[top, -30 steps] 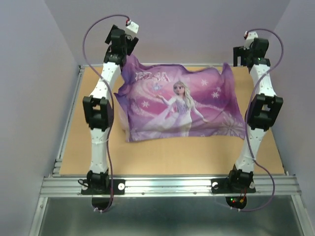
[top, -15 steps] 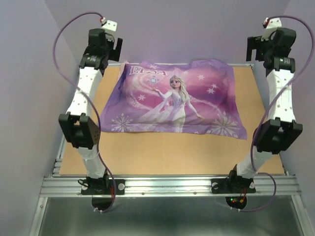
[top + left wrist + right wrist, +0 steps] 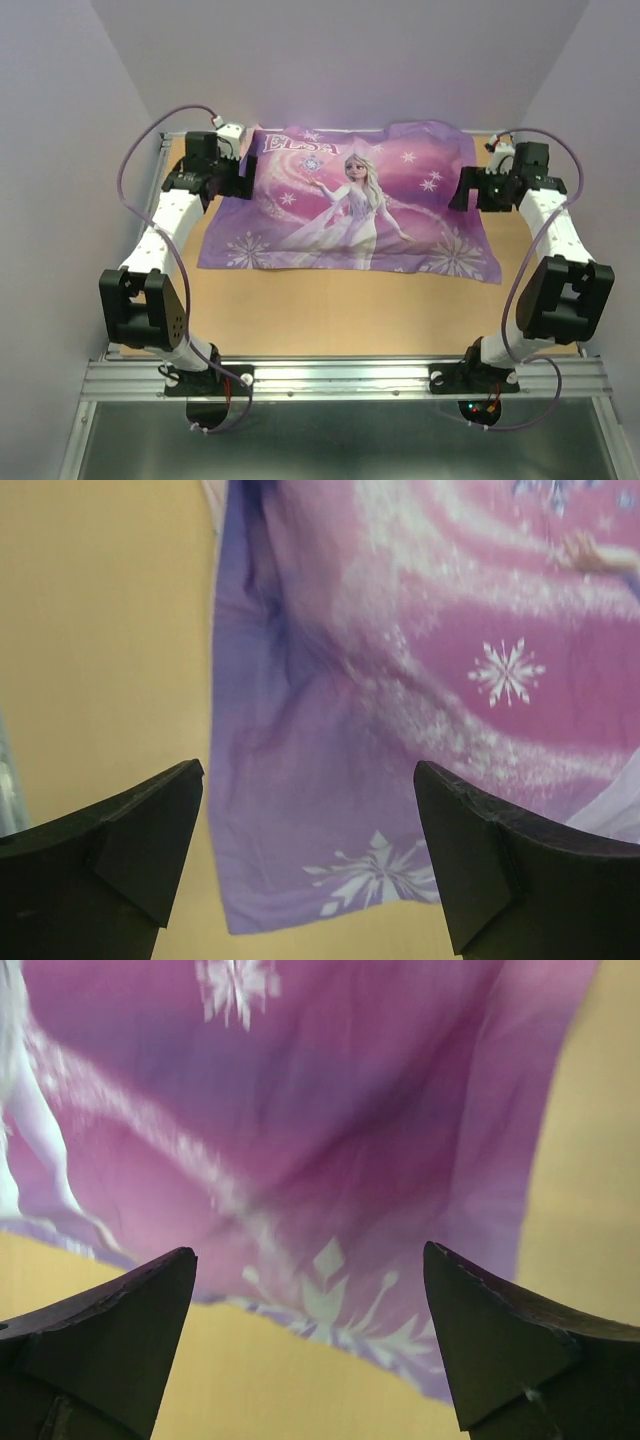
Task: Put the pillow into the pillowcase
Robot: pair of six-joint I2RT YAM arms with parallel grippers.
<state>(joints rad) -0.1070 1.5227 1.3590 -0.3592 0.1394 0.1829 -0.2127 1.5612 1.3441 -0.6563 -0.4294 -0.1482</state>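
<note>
The pillowcase (image 3: 350, 205) lies spread flat on the table, purple princess side up, with "ELSA" at its far left corner. No pillow shows in any view. My left gripper (image 3: 243, 178) hovers open at the case's left edge, nothing between its fingers. In the left wrist view the case's near left corner (image 3: 330, 880) lies below the open gripper (image 3: 310, 815). My right gripper (image 3: 462, 190) stands open at the case's right edge, also empty. The right wrist view has the snowflake-printed hem (image 3: 330, 1300) below the open gripper (image 3: 310, 1305).
The tan tabletop (image 3: 340, 310) shows bare in front of the case. A metal rail (image 3: 340, 378) runs along the near edge, and purple walls close in the back and sides. Both arms' cables loop above the far corners.
The pillowcase went from bunched and lifted at the back to lying flat. Both arms swung outward, then came down to its left and right edges with jaws fully apart.
</note>
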